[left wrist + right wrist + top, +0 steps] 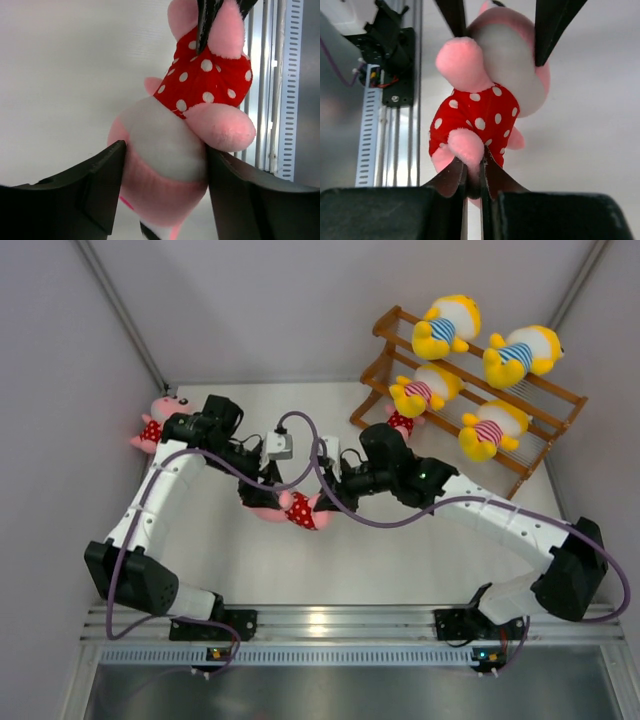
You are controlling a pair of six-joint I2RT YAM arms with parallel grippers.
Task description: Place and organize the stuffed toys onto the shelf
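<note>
Top view: pink doll (pixel 300 510) held over mid-tabletop (pixel 400 560), well apart from the shelf (pixel 570 393). Left wrist: left fingers (pixel 100 175) spread beside its head. Right wrist: right fingers (pixel 452 180) pinched on a leg. Reckoned light and squishy; the body's better grabbed than a floppy leg.

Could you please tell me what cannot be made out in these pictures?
- Top view: the right arm hides part of the pink toy on the shelf.
- Top view: the left arm covers part of the far-left pink toy.
- Left wrist view: unclear whether the left gripper squeezes or merely flanks the held pink toy.
</note>
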